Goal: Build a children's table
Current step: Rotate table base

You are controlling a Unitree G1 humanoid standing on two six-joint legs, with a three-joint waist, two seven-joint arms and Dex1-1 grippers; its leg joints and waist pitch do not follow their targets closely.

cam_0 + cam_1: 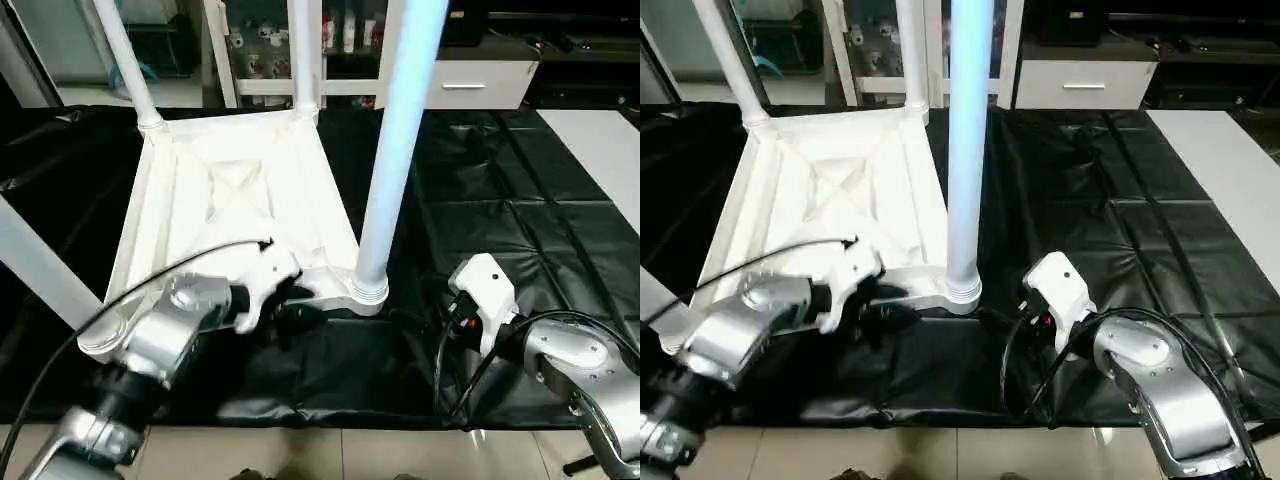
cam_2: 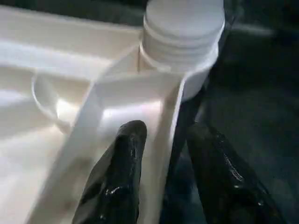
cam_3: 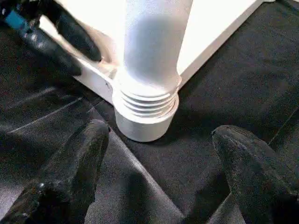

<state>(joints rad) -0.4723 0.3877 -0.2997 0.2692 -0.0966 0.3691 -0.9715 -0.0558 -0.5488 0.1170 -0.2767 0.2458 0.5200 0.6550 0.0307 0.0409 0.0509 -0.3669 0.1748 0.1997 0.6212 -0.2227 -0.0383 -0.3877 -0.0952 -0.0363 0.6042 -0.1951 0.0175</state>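
Observation:
The children's table lies upside down on the black cover, its white ribbed tabletop [image 1: 240,190] facing up. Legs stand in the far corner sockets [image 1: 125,60] [image 1: 305,50], one leans off at the near left [image 1: 40,265], and the near right leg [image 1: 395,150] rises from its threaded socket [image 3: 145,112]. My left gripper [image 2: 166,133] straddles the tabletop's near rim beside that socket, one finger [image 2: 121,158] inside the rim wall and the other outside, with a gap. My right gripper [image 3: 161,132] stands open low on the cover, just short of the near right leg's base, touching nothing.
A white glass-door cabinet [image 1: 480,80] stands behind the work surface. The black cover [image 1: 500,200] is wrinkled and stretches away to the right, where a pale floor strip [image 1: 600,140] begins. Light tiles [image 1: 400,455] run along the near edge.

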